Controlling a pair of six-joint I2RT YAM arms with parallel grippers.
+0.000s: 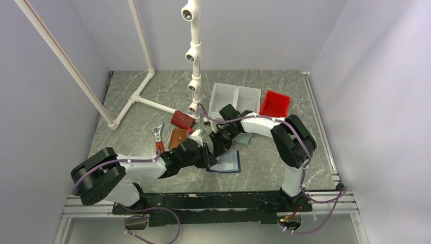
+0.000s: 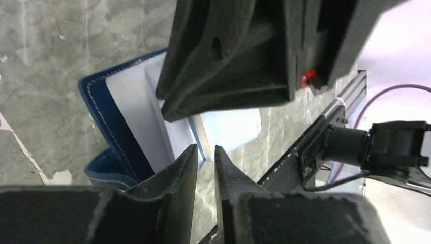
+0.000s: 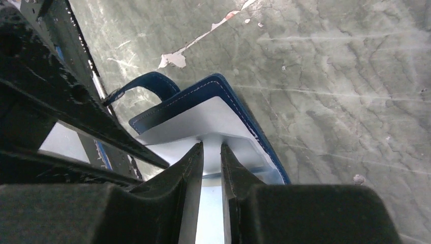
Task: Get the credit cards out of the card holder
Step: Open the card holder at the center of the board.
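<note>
The card holder (image 1: 229, 161) lies open on the marble table, navy outside and light blue inside (image 2: 127, 117) (image 3: 203, 112). A thin tan edge of one of the credit cards (image 2: 202, 136) shows at its pocket; the rest of the credit cards are hidden. My left gripper (image 1: 209, 156) (image 2: 206, 151) hangs at that card's corner, jaws a narrow gap apart with bare table showing between them. My right gripper (image 1: 221, 145) (image 3: 212, 145) has its tips set against the holder's pale inside, also narrowly parted. Whether those tips pinch the lining is unclear.
A brown wallet (image 1: 177, 137), a dark red wallet (image 1: 181, 119) and a red-handled wrench (image 1: 158, 137) lie left of the grippers. A grey-green wallet (image 1: 244, 138) is just in front of the right arm. A white bin (image 1: 235, 96), a red bin (image 1: 275, 103) and a white pipe frame (image 1: 193, 56) stand behind.
</note>
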